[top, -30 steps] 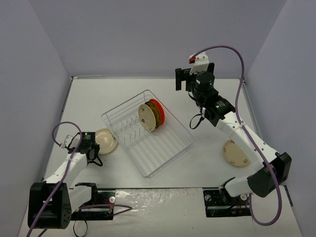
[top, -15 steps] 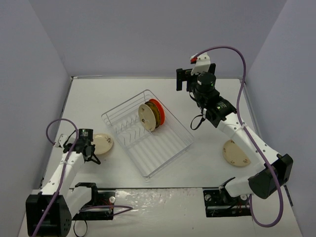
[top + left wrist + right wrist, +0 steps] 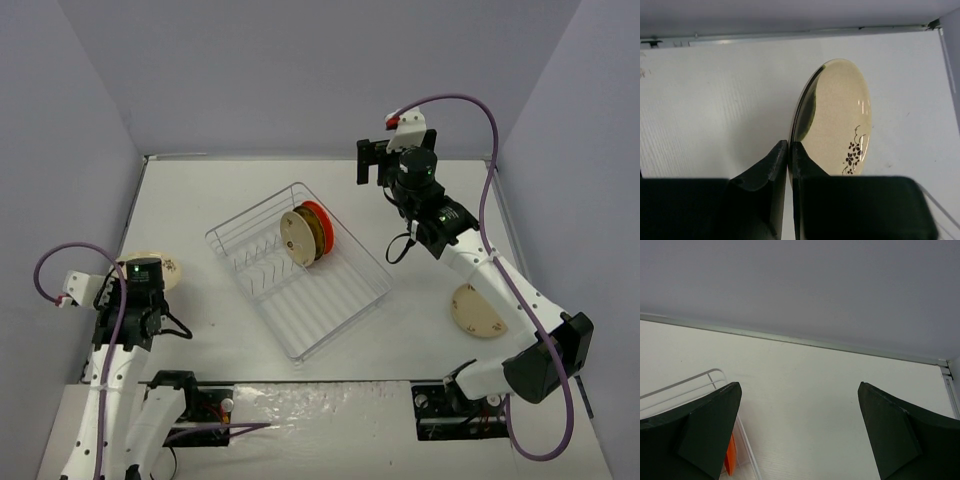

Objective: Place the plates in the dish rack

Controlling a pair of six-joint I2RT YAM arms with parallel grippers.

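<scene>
Jaws of the left gripper [image 3: 788, 157] are pinching tight on the rim of a cream plate [image 3: 840, 120] with dark flower marks, holding it on edge over the table's [image 3: 200, 190] left side, well apart from the dish rack [image 3: 325, 312]. A second cream plate [image 3: 296, 238], a brown plate [image 3: 322, 235] and an orange-red plate [image 3: 318, 209] are standing in the rack. The right gripper [image 3: 800, 440] is hovering wide open beyond the rack. A third cream plate [image 3: 478, 310] is lying at the table's right.

We note: cream plate [image 3: 837, 120] glossy, glazed | dish rack [image 3: 320, 310] smooth white-coated wire | table [image 3: 420, 330] matt white
</scene>
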